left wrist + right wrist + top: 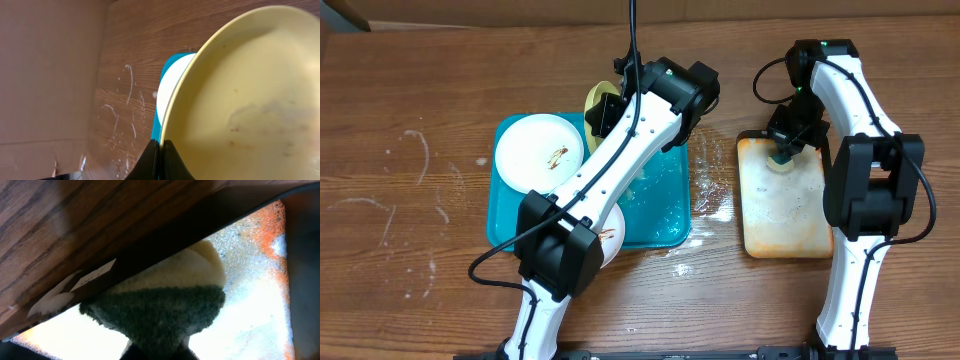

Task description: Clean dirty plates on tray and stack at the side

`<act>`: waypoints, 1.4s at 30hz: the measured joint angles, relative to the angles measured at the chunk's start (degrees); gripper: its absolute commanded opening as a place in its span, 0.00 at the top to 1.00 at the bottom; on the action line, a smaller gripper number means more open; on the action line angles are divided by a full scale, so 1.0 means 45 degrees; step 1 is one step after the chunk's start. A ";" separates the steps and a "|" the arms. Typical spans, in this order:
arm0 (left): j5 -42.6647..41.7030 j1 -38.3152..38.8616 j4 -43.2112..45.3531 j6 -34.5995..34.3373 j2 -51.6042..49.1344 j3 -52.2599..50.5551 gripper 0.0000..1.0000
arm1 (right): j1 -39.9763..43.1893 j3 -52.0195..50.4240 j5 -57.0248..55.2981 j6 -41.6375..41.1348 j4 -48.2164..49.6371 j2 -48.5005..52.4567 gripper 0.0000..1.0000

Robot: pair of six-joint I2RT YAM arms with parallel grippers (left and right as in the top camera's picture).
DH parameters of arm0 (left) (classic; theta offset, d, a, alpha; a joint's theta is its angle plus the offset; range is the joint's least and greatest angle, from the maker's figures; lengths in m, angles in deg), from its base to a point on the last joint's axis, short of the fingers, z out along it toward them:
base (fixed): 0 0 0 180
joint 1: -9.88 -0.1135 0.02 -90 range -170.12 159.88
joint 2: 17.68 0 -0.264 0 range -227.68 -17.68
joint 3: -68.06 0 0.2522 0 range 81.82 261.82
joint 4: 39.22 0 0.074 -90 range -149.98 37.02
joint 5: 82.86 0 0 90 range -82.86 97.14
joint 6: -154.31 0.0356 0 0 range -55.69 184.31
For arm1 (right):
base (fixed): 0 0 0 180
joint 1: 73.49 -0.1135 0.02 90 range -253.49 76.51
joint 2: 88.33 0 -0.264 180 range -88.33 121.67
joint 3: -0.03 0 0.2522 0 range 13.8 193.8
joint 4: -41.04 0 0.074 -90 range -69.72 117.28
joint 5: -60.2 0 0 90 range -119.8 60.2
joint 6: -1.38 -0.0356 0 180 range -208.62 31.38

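Note:
The teal tray (665, 215) lies mid-table. A white plate (535, 150) with a brown smear sits in its left part; it also shows in the left wrist view (167, 92). A second white plate (612, 232) lies at the tray's front, mostly hidden under my left arm. My left gripper (605, 110) is shut on the rim of the pale yellow-green plate (250, 105), held tilted on edge above the tray's back edge, faint smears on it. My right gripper (783, 152) is shut on a green-and-cream sponge (165, 305) over the beige stained tray (785, 210).
The beige black-rimmed tray lies right of the teal tray, soapy with orange stains (265, 230). Water drops lie on the wood between the trays (710, 205). White scratch marks are on the table at left (415, 150).

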State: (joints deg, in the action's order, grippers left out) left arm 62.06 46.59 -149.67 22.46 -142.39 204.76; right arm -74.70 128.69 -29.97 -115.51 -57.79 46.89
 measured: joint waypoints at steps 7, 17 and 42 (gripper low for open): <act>0.0714 0.0102 0.0005 0.0102 0.0000 0.0209 0.96 | 0.0000 0.0000 0.0005 -0.0005 0.0000 0.0000 0.96; -0.2618 0.0155 0.2341 0.1117 0.0000 0.0602 0.96 | 0.0000 0.0000 0.0000 -0.0005 -0.0005 0.0000 0.96; -0.3682 -0.1200 0.0797 0.0199 -0.0019 0.1841 0.95 | 0.0000 -0.0010 0.0238 0.0049 0.0083 0.0000 0.96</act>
State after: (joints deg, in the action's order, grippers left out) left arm 45.49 41.19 -146.08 23.36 -142.48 213.04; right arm -74.70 128.64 -28.90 -115.29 -57.42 46.89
